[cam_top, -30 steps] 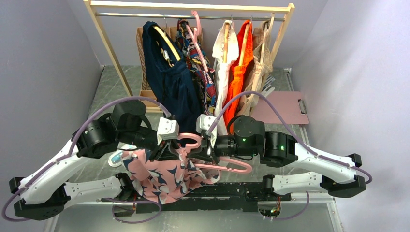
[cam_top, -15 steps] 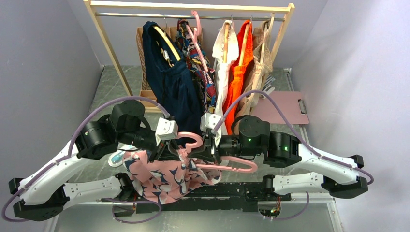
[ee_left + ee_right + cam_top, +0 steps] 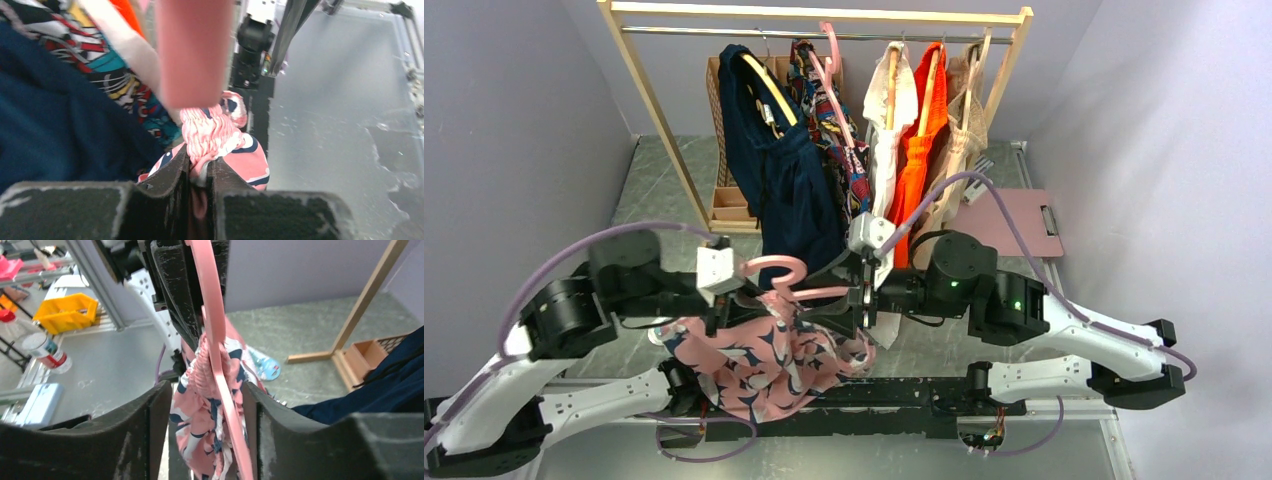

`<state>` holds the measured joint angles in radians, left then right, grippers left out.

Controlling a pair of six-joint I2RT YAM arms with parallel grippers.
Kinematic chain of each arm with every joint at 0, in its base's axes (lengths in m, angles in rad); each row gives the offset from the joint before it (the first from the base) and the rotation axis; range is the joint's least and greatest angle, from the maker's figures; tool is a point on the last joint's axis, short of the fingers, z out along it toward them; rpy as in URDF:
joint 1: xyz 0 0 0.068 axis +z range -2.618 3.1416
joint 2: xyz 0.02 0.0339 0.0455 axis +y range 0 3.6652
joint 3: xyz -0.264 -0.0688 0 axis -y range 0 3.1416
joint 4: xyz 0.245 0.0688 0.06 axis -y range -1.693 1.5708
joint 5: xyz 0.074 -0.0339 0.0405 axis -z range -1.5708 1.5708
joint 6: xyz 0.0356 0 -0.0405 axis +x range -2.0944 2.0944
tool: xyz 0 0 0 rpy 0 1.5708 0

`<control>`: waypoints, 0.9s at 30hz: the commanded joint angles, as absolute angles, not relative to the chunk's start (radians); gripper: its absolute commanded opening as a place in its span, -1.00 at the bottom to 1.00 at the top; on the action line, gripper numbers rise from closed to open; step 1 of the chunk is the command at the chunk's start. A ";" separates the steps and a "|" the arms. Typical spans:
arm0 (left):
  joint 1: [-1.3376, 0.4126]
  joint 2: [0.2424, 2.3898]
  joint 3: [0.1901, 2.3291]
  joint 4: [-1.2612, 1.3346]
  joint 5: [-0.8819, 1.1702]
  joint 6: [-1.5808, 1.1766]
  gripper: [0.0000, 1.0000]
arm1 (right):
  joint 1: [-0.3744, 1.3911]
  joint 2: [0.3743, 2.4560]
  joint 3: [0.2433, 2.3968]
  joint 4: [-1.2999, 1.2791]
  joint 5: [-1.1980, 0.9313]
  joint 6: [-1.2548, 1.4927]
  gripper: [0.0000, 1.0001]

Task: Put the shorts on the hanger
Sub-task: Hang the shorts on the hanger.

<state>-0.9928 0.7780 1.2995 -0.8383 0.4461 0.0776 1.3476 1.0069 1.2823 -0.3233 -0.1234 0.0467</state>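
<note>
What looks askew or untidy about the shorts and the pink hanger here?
The shorts are bunched in a crumpled heap under the hanger, not spread along it; the left gripper pinches their gathered waistband into a tight wad. Nothing looks spilled or damaged.

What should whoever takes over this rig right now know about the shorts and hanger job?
Left gripper: shut on the shorts at the gathered waistband.
Right gripper: fingers stand wide apart, with the hanger and bunched fabric running between them. Whether it presses on them is unclear.
Done: both things are lifted between the arms, with the waistband bunched against the hanger.
Left: the shorts are not clearly draped over the hanger, and most of the fabric hangs below it. Likely next: confirm the right grip, work the shorts onto the hanger, then let go.
</note>
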 commanded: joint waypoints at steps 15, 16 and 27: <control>-0.989 0.450 1.456 -0.727 0.042 -0.044 -0.86 | 1.351 0.799 1.287 -0.277 -0.010 0.173 0.80; -0.989 0.445 1.463 -0.719 0.038 -0.046 -0.86 | 1.351 0.800 1.263 -0.276 0.005 0.193 0.80; -0.989 0.460 1.509 -0.707 0.003 -0.037 -0.86 | 1.351 0.965 1.217 -0.342 0.340 0.440 0.73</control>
<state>-0.9920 0.4332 1.4788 -0.7639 0.0494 -0.0269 1.3479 0.9440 1.1961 -0.3065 0.1905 0.3401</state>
